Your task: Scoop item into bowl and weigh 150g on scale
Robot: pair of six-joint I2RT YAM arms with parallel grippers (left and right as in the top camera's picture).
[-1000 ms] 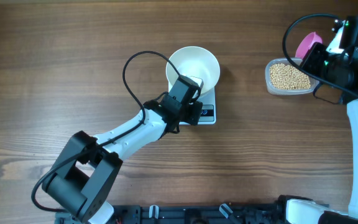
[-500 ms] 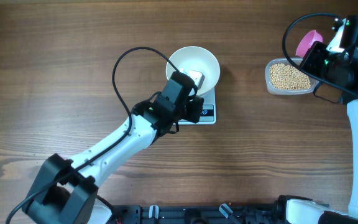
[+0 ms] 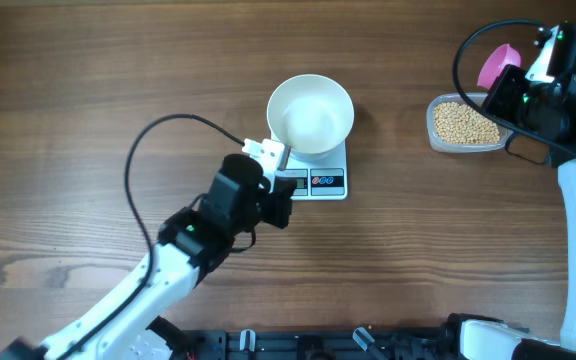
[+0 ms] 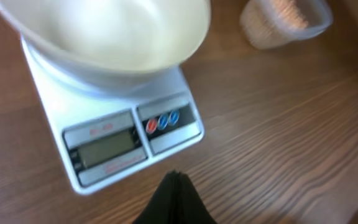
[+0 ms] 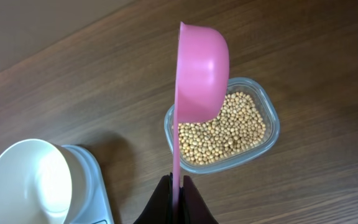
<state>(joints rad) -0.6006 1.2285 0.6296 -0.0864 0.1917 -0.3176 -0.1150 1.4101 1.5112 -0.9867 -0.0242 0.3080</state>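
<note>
Right claw (image 5: 176,184) is clamped on the pink scoop (image 5: 201,71) handle, over the beans (image 5: 222,127) in the tub (image 5: 272,127), upper right overhead. Bowl (image 3: 311,113) sits empty on the scale (image 3: 320,182), centre. Left claw (image 4: 174,182) is together, empty, near the scale front. Risk: the thin handle twists under load and beans spill short of the bowl.

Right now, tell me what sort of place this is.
Likely a robot lab's kitchen-weighing bench: robot arms at a wooden table, a white bowl on a scale, a clear tub of beans.
</note>
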